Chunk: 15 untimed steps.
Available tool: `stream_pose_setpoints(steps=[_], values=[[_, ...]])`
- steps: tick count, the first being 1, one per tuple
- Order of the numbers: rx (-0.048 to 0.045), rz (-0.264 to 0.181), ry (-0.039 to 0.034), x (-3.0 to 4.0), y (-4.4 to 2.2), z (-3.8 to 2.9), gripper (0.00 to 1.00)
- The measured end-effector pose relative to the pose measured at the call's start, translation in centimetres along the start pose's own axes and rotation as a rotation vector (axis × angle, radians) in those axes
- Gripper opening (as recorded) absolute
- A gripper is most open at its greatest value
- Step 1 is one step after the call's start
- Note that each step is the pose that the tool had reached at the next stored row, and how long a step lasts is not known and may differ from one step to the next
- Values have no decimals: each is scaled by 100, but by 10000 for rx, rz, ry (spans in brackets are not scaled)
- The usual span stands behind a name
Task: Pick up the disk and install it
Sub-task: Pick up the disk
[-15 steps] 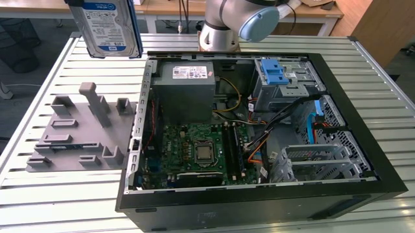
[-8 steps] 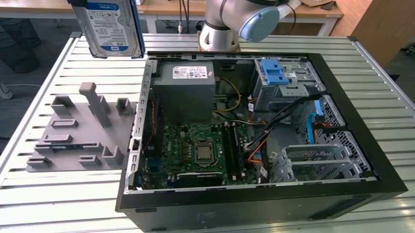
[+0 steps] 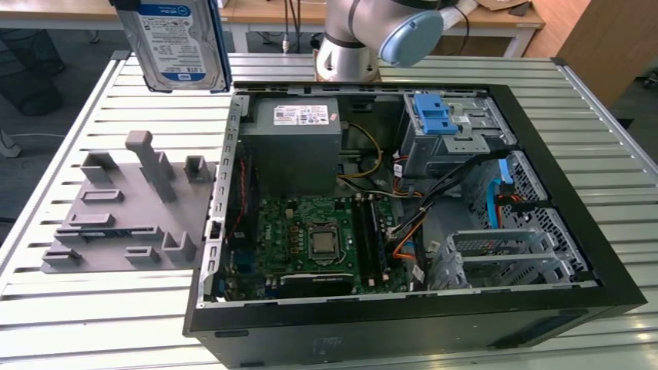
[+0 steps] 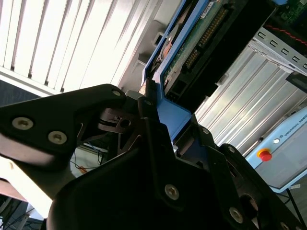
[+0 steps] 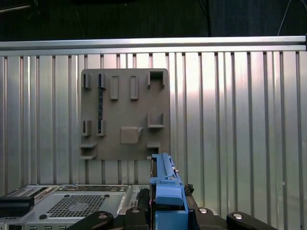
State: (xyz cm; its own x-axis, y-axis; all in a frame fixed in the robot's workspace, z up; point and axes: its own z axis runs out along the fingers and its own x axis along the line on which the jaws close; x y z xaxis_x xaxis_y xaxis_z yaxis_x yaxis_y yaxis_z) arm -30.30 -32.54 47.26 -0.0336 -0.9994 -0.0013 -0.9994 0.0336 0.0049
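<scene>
The flat silver metal disk [image 3: 177,42] carries a white-and-blue label, framed in blue plastic. The slatted aluminium table [image 3: 103,324] is pale silver with parallel stripes. The moulded plastic holder plate [image 3: 119,220] is plain grey; the boxy black computer case [image 3: 411,325] holds a green circuit board [image 3: 283,231].

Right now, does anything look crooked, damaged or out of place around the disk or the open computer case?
Nothing stands out. The disk hangs upright in the air above the table, outside the case, with the gripper shut on it. The grey holder lies flat on the table.
</scene>
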Motion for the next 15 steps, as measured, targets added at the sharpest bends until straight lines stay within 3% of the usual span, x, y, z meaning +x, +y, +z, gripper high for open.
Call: stream_pose_setpoints(steps=[15], values=[[0,0,0,-2,-46,0,36]])
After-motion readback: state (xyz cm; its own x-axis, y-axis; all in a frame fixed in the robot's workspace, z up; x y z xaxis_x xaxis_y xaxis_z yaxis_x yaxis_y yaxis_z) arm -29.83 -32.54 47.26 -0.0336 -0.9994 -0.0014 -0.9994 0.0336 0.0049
